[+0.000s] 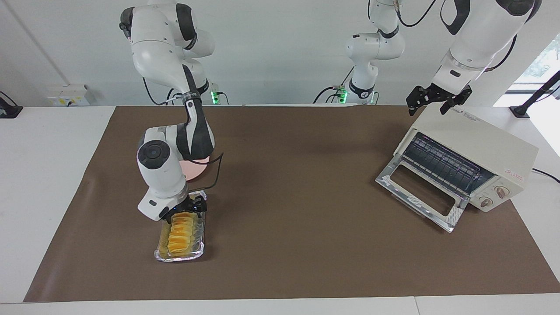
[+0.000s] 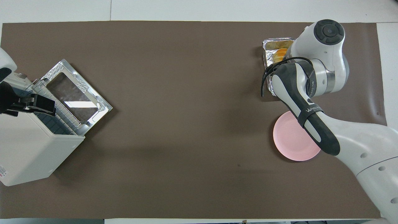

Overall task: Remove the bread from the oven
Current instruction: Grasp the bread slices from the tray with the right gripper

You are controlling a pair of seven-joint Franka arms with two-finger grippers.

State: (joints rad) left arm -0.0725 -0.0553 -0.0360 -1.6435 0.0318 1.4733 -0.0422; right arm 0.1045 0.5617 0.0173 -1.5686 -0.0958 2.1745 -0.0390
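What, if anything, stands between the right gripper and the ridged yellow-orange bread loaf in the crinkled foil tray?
Nothing visible. The right gripper is already down at the end of the ridged yellow-orange bread loaf nearer the robots, inside the crinkled silver foil tray; whether its fingers touch the loaf cannot be told.

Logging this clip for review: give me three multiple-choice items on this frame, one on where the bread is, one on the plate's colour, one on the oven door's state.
1. Where is the bread?
A. On the oven rack
B. In the foil tray
C. On the plate

2. What colour is the plate?
A. Pink
B. Blue
C. White

3. How is the door of the oven?
A. Shut
B. Removed
C. Dropped open

Key: 1 B, the loaf lies in the tray under the right hand, at the right arm's end of the table. 2 A, the overhead view shows a round pink disc. 3 C, the glass door lies flat in front of the oven, its rack bare; the left hand is over the oven's top.
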